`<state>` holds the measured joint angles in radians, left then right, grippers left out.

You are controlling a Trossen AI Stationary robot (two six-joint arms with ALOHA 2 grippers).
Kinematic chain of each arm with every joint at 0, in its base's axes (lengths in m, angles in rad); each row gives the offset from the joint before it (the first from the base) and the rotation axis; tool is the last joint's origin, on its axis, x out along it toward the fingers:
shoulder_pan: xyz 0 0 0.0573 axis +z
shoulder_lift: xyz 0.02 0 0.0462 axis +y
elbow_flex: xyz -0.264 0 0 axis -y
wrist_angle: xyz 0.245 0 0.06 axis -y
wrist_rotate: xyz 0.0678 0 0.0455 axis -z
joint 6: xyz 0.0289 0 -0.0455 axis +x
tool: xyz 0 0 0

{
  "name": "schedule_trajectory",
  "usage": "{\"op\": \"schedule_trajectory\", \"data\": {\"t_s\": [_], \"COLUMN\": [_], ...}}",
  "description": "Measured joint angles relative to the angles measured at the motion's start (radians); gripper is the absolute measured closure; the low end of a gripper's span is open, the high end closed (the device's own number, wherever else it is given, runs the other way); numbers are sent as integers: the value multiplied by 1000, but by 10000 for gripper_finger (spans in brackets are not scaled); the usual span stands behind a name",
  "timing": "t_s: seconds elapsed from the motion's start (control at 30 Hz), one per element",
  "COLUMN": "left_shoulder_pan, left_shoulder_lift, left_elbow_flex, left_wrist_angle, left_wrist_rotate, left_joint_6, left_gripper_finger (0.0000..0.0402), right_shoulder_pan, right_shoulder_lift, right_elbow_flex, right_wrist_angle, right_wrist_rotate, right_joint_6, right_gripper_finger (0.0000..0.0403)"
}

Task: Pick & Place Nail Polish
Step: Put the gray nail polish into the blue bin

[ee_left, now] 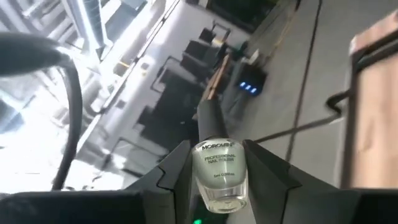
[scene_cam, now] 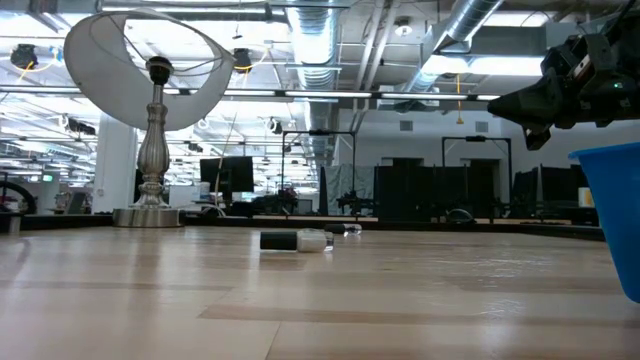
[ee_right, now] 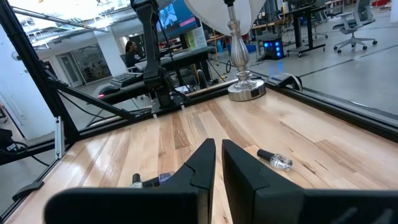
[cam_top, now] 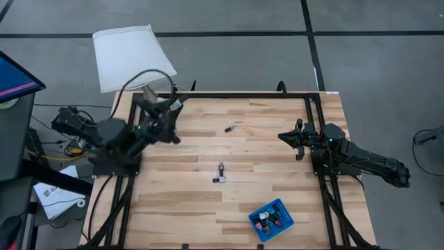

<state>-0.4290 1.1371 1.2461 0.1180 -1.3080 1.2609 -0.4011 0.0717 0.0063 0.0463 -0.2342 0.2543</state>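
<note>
My left gripper (cam_top: pixel 173 104) is raised over the table's far left corner, beside the lamp. It is shut on a pale, clear nail polish bottle (ee_left: pixel 219 174) with a dark cap (ee_left: pixel 208 121). Three more nail polish bottles lie on their sides on the wood: one at the far middle (cam_top: pixel 229 128) (ee_right: pixel 275 160), two at the centre (cam_top: pixel 220 173) (scene_cam: pixel 295 240). Several others sit in the blue tray (cam_top: pixel 272 219). My right gripper (ee_right: pixel 218 155) (cam_top: pixel 283 135) is shut on nothing, above the table's right side. My left gripper pinches the bottle's glass body (ee_left: pixel 205 180) between its two fingers (ee_left: pixel 177 171), one on each side. The bottle lies along the fingers, label toward the camera, its dark cap pointing out past the fingertips. It is lifted clear of the table.
A table lamp with a white shade (cam_top: pixel 132 55) (scene_cam: pixel 150 100) stands at the far left corner, close to my left gripper. The blue tray's wall (scene_cam: pixel 615 210) is near the front right edge. A black frame (cam_top: pixel 312 104) runs along the table's sides.
</note>
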Motion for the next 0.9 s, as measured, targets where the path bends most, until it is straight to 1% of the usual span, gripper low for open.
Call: {"op": "schedule_trajectory", "data": {"t_s": [0.07,0.1,0.17,0.23,0.3,0.37,0.5,0.6,0.7,0.8,0.9], "left_shoulder_pan": [56,80,121,167,214,260,324,349,353,352,352], "left_shoulder_lift": [3,4,6,7,10,11,10,10,10,15,17], "left_elbow_flex": [0,0,0,0,0,0,0,0,0,0,0], "left_wrist_angle": [6,4,3,5,7,7,11,14,26,74,159], "left_wrist_rotate": [51,87,177,289,404,491,618,742,824,916,1062], "left_joint_6": [91,170,360,582,772,904,1153,1292,1403,1453,1486], "left_gripper_finger": [293,292,291,292,292,290,284,284,285,281,279], "right_shoulder_pan": [0,0,0,0,0,0,0,0,0,0,0], "right_shoulder_lift": [0,0,0,0,0,0,0,0,0,0,0], "right_elbow_flex": [0,0,0,0,0,0,0,0,0,0,0], "right_wrist_angle": [0,0,0,0,0,0,0,0,0,0,0], "right_wrist_rotate": [0,0,0,0,0,0,0,0,0,0,0], "right_joint_6": [0,0,0,0,0,0,0,0,0,0,0], "right_gripper_finger": [381,381,381,381,381,381,381,381,381,381,381]}}
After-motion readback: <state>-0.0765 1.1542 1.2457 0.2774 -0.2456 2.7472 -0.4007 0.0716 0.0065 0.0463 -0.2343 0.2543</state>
